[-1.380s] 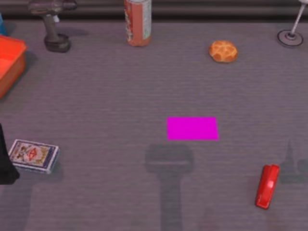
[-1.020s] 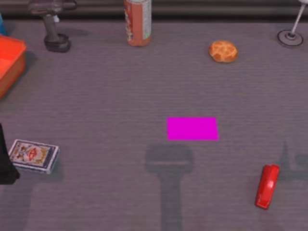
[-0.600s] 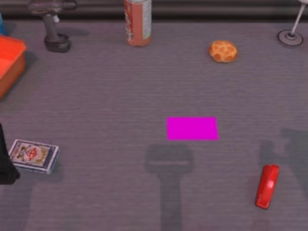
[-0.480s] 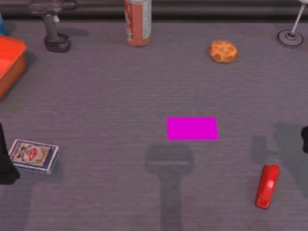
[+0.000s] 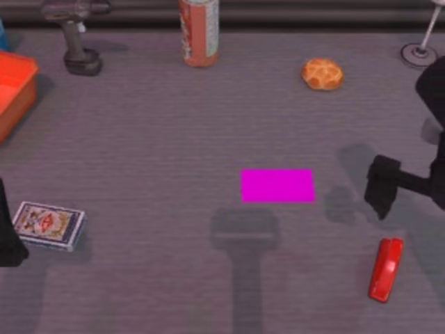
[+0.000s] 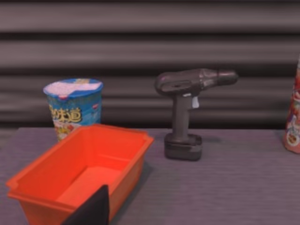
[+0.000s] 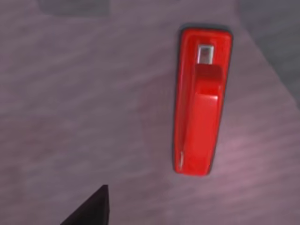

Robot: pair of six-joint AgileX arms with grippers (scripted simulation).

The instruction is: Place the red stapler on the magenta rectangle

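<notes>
a: where's the red stapler [image 5: 386, 269]?

b: flat on the surface near the front right corner, well apart from the magenta rectangle [image 5: 277, 186], which sits toward the centre. not yet lifted.

a: and the right gripper [image 5: 381, 189]?

b: reaching in from the right edge, above the surface, between rectangle and stapler in the top view. stapler toward the front edge from it, slightly right. jaws' spread — cannot tell from these views.

a: long axis?

b: nearly front to back, far end tipped a touch right. filling the right wrist view lengthwise, square end with the metal plate at one tip, rounded end at the other. probably calls for jaws set across the narrow width.

a: nearer arm?

b: right, clearly. left gripper [image 5: 10, 236] parked at the left edge beside the card box [image 5: 49, 225], facing the orange tray [image 6: 70, 180], the drill [image 6: 187, 112] and a noodle cup [image 6: 74, 107].

a: stage?

b: approach, by the look of it.
</notes>
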